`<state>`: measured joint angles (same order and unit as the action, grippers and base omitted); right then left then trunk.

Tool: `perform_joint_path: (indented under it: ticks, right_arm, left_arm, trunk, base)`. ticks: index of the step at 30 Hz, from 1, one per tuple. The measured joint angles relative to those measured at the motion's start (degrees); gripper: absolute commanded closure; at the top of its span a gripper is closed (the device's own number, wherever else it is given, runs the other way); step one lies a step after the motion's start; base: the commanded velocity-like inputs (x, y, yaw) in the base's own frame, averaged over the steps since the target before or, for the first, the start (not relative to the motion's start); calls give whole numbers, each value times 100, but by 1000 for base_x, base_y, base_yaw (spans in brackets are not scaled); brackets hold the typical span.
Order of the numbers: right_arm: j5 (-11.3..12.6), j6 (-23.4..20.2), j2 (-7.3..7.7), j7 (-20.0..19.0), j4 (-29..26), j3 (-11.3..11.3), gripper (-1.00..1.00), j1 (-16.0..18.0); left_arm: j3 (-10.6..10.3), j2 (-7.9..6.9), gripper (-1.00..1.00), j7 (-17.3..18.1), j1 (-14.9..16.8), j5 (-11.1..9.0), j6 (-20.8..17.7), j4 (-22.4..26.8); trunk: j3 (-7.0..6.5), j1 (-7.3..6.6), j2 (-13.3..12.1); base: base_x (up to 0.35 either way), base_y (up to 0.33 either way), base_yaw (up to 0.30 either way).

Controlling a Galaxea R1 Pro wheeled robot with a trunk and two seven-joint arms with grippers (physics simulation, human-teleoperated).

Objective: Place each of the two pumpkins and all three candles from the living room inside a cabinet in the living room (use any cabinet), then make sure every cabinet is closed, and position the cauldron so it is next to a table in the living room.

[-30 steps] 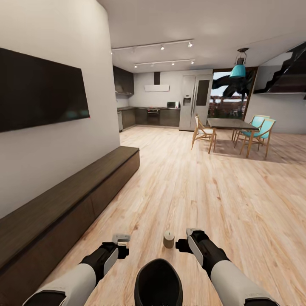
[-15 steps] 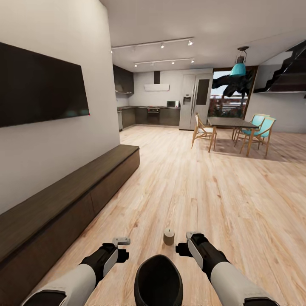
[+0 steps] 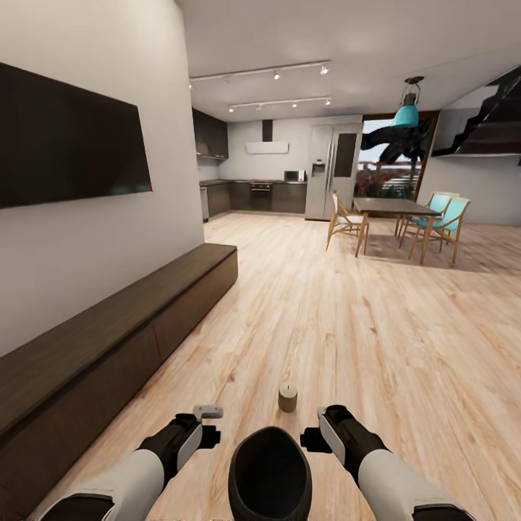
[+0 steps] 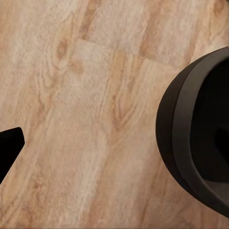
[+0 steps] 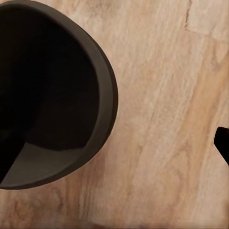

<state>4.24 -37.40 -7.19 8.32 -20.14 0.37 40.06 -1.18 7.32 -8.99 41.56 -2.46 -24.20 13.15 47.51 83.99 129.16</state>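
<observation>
On floor just ahead of you: candle (image 3: 288, 397) upright, between both forearms, beyond dark round cauldron (image 3: 269, 481). Since a second ago view tipped down a little; candle reads farther from pincers, so body likely leaning forward, candle itself unmoved. Left pincer (image 3: 208, 412) and right pincer (image 3: 323, 414) hover empty; spread, can't tell. Cabinet (image 3: 123, 347) along wall at your left, fronts closed. Candle yet to be stowed.

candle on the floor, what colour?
Tan-brown with a paler top; the candle shows best in the head view, standing on the wooden floor.
</observation>
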Motion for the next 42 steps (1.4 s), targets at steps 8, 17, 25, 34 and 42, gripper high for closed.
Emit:
perform_joint_path:
  ticks: [8, 17, 25, 34, 42]
  right_arm:
    - [-4, -15, -7, -1, 2, 9, -100, 0]
    - [-4, -9, -14, -1, 2, 16, -100, 0]
    - [-7, -7, -16, -1, 1, 18, -100, -1]
    - [-10, -1, -25, -1, -5, 20, -100, 0]
    - [-5, 23, -24, -1, 1, 23, -100, 0]
  left_arm:
    - [0, 20, -100, 88, 0, 0, -21, -4]
    - [-1, 16, -100, 816, 0, -2, -203, 1]
    - [-1, 17, -100, 1155, 0, 4, -212, 1]
    - [-1, 22, -100, 1194, 0, 6, -210, 1]
    - [-1, 25, -100, 1201, 0, 6, -202, 1]
  trunk:
    - [144, 176, 321]
    - [305, 374, 682]
    - [449, 549, 1003]
    - [610, 747, 1364]
    - [783, 788, 1414]
  base:
    - [0, 0, 0]
    - [0, 0, 0]
    - [0, 0, 0]
    - [0, 0, 0]
    - [0, 0, 0]
